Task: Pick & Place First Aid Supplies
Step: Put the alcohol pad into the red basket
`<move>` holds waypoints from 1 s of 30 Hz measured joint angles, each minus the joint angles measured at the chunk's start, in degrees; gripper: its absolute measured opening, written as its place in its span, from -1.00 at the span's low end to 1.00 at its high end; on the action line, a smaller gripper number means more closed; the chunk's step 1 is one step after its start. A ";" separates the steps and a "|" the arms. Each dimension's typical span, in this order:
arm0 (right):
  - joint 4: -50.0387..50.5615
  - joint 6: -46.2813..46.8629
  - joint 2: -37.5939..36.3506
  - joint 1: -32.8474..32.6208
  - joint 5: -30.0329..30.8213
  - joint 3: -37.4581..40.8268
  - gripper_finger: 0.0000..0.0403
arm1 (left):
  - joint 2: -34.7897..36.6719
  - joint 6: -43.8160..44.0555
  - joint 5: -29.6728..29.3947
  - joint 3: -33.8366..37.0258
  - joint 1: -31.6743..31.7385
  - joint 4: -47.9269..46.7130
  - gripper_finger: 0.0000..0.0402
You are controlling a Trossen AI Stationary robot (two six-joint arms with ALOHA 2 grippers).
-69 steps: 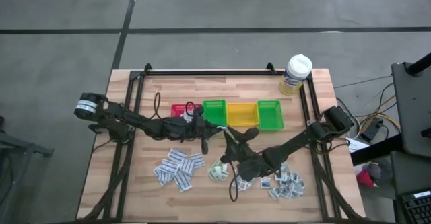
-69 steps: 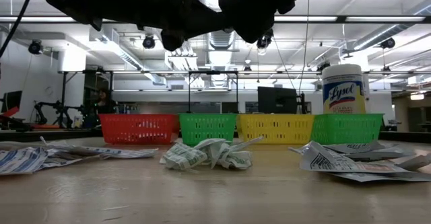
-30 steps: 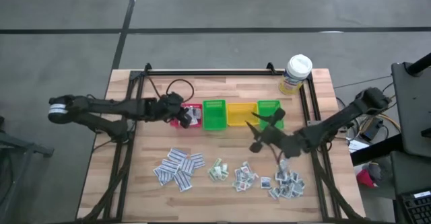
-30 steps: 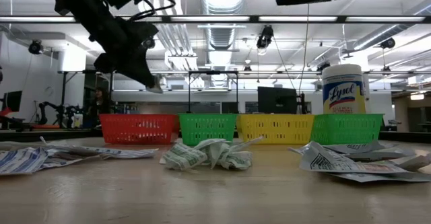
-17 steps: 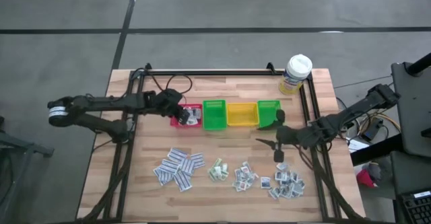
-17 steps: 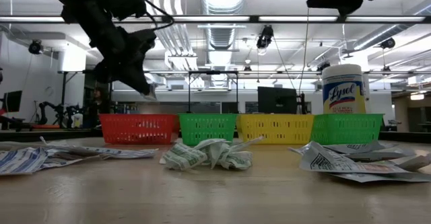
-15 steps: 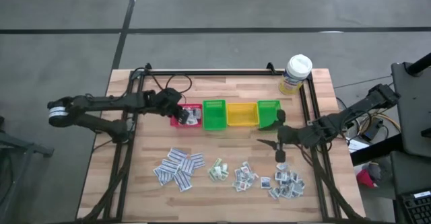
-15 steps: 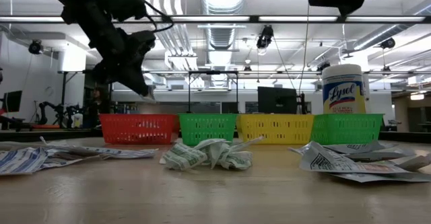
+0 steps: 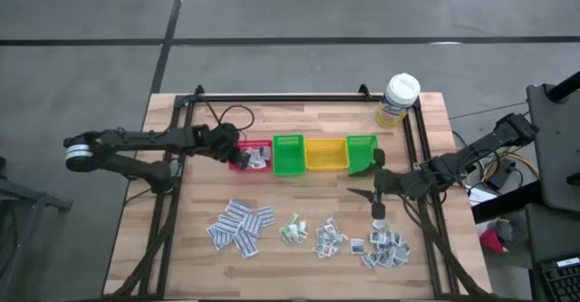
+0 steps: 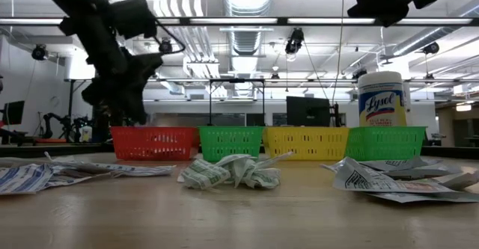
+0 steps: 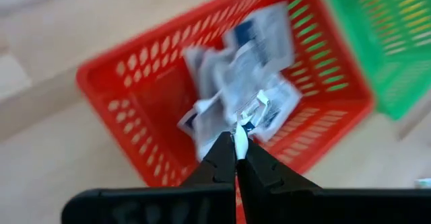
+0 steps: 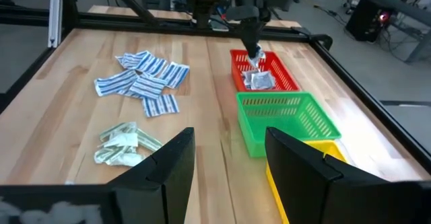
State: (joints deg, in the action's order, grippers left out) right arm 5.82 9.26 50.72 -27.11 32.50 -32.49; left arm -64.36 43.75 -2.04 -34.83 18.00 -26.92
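My left gripper (image 9: 245, 157) hangs over the red bin (image 9: 236, 145), shut on a small white packet (image 11: 240, 138). Several more white packets (image 11: 236, 83) lie inside that bin. My right gripper (image 9: 361, 177) stands open above the table, just in front of the right-hand green bin (image 9: 362, 153), with nothing between its fingers (image 12: 168, 163). Piles of first aid supplies lie on the near half of the table: blue-striped strips (image 9: 240, 227), green-printed packets (image 9: 292, 229), and small squarish ones (image 9: 385, 246). My left gripper pinches a bit of the white packet (image 11: 239, 135) between the very ends of its two fingers, slanting down from the table's left side. The rest of the packet blends with the pile beneath, so whether it hangs free or rests in the bin cannot be told.
Red, green (image 9: 288, 154), yellow (image 9: 325, 154) and green bins stand in a row across the table's middle. A white-capped bottle (image 9: 397, 100) stands at the far right corner. A black frame (image 9: 272, 95) runs along the table's edges.
My left gripper has sunk toward the red bin with the packet, staying shut, and has turned somewhat. My right gripper has drawn back toward the table's right edge, closer to the right-hand green bin, and has tipped up closer to level, still open.
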 joint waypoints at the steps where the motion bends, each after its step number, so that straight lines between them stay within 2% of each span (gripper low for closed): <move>1: 0.00 0.02 0.01 0.00 0.00 0.04 -0.11 | 0.00 0.52 0.03 0.77 0.00 0.50 -1.00; 6: -0.04 0.00 0.02 0.00 0.01 0.04 -0.13 | 0.00 0.50 0.06 3.49 0.00 6.48 -0.98; 14: -0.09 0.04 0.02 0.00 0.01 0.04 -0.09 | 0.00 -0.51 -0.61 4.22 0.00 7.21 -0.85; 23: -0.10 0.22 0.02 0.00 0.01 0.04 -0.10 | 0.02 -2.94 -0.68 3.82 0.00 7.90 -0.44; 30: -0.10 0.24 0.02 0.00 0.01 0.04 -0.08 | 1.91 -8.02 -1.02 -1.02 0.54 4.74 -0.22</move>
State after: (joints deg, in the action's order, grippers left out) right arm 5.72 9.50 50.74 -27.11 32.51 -32.45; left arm -62.44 35.73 -3.06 -35.85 18.54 -22.19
